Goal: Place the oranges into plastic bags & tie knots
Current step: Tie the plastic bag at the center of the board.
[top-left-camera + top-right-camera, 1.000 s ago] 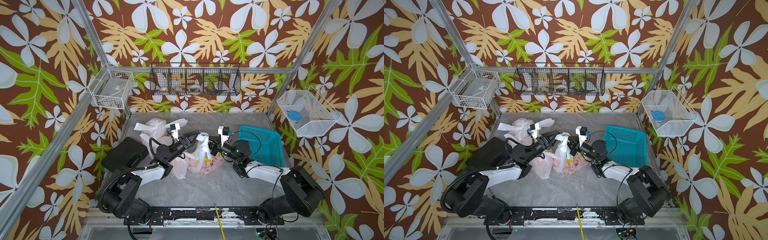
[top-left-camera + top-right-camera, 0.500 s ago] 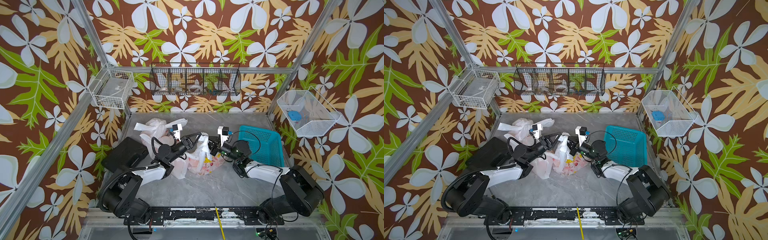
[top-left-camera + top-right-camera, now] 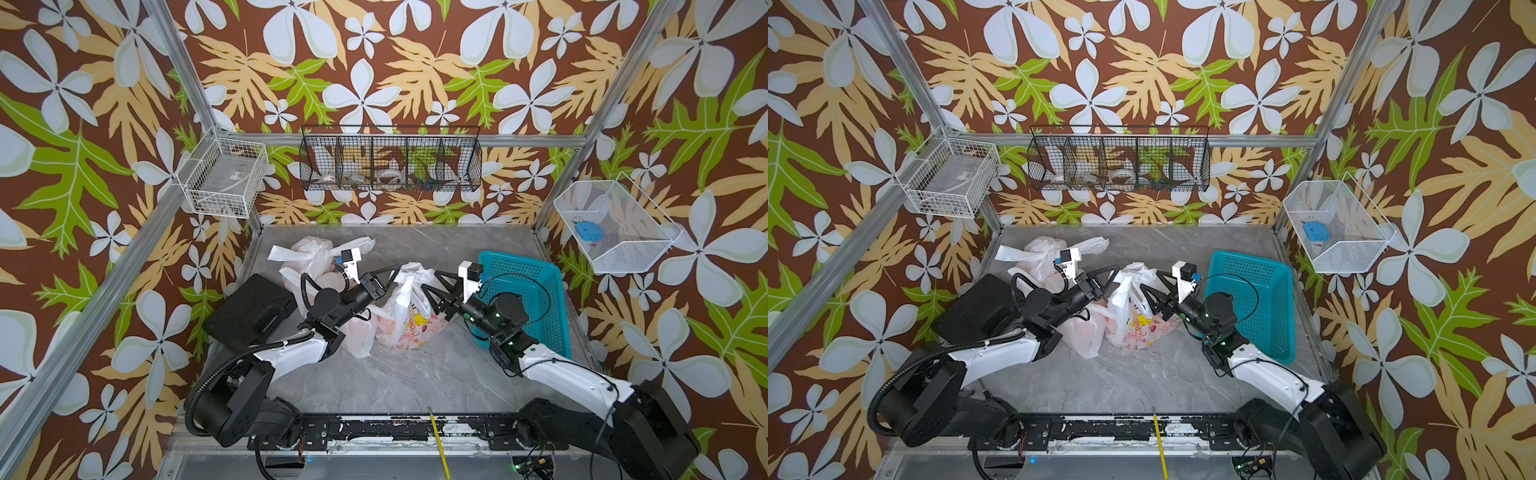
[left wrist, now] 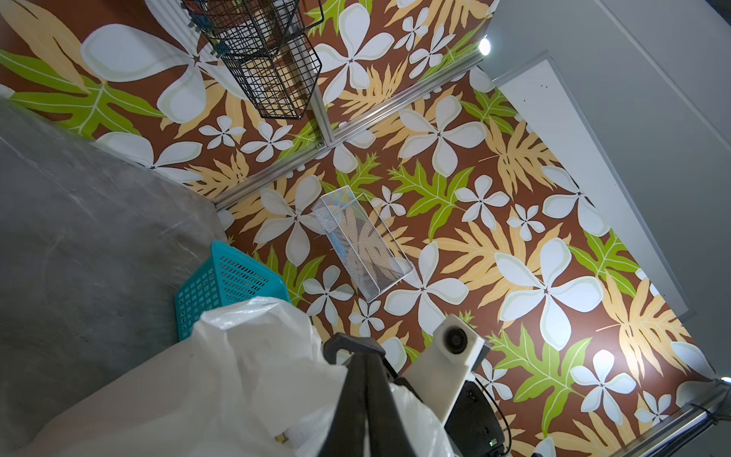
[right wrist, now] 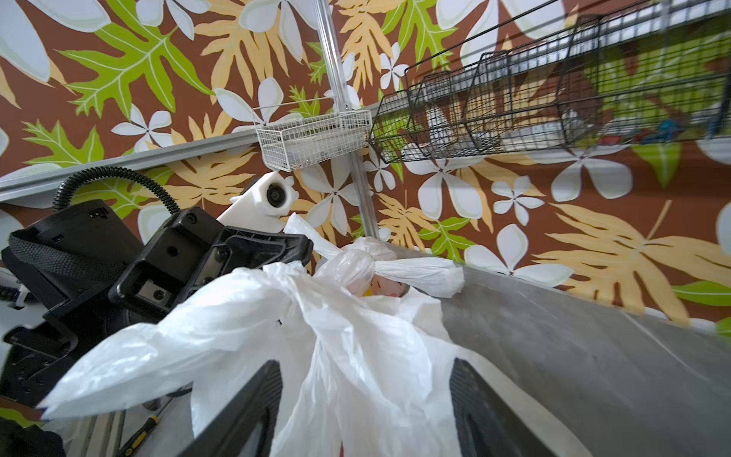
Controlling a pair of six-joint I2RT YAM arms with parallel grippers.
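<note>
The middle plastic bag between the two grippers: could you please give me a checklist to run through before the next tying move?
1. Left gripper jaws shut at the middle bag's top: ok.
2. Plastic really pinched in those jaws: cannot tell.
3. Right gripper jaws open, with bag plastic between them: ok.
4. Middle bag knotted: not ok, its handles lie loose.
5. Rear bag closed with a knot: ok.

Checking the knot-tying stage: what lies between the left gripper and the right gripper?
The bunched white top of the printed plastic bag fills the gap from left gripper to right gripper; both top views show it.
</note>
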